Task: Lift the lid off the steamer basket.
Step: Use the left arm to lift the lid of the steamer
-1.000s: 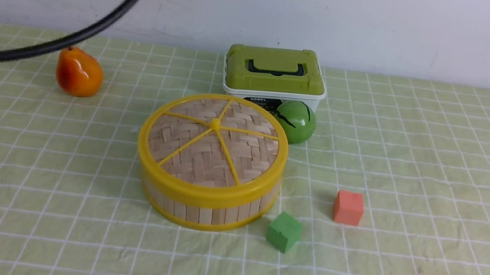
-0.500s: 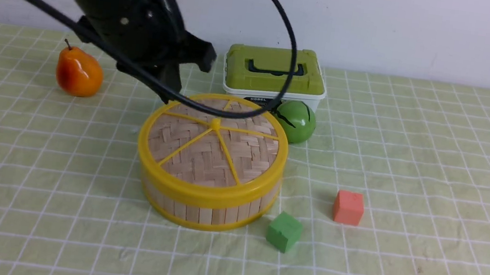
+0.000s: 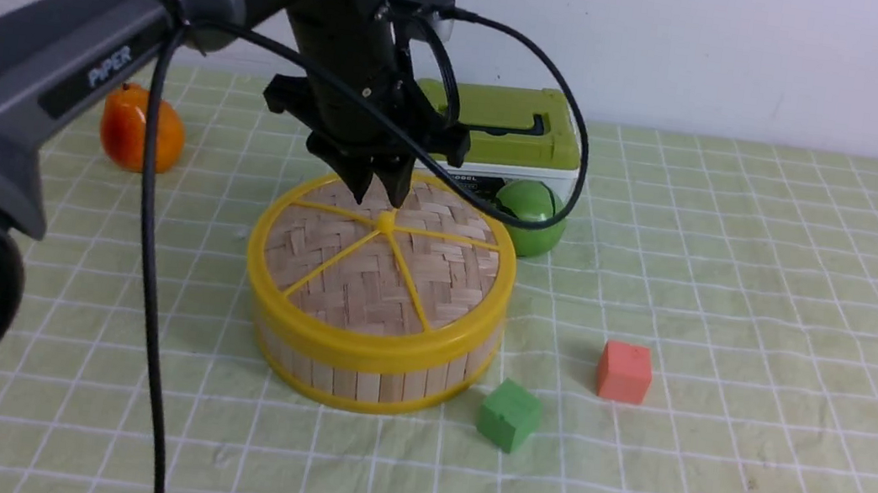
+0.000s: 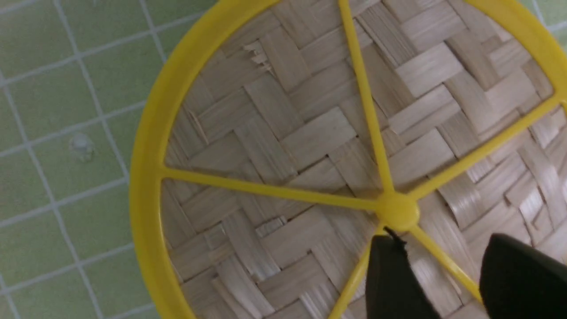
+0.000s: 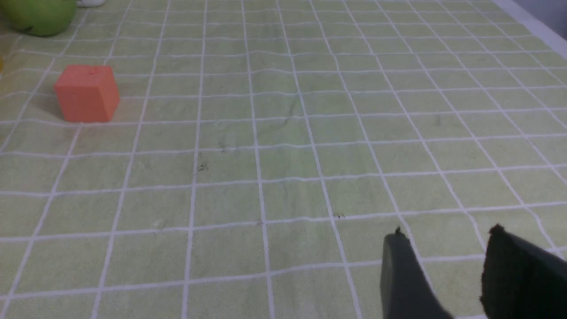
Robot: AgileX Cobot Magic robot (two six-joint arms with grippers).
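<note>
Lid [image 3: 382, 260] sat fully seated on the steamer basket [image 3: 371, 378], mid-table on the checked cloth [image 3: 776, 325], rims flush. The centre knob [image 3: 385, 222] was the only raised grab point, so probably that's why the left gripper [image 3: 380, 188] hung right over it, pointing down, one tip just beside the knob. Can't tell if it was touching. Jaws were apart with a clear gap and gripped nothing.

My read: approach step. It needs to centre on the knob, drop, then close.

Green ball [image 3: 531, 220] sat tight against the basket's far-right side and the green cube [image 3: 509, 414] just beside its front. Neither should block a straight lift.

Right gripper [image 5: 443, 241] hung low over bare cloth, jaws apart, empty, with the basket outside its view. It looked parked out of the way.
</note>
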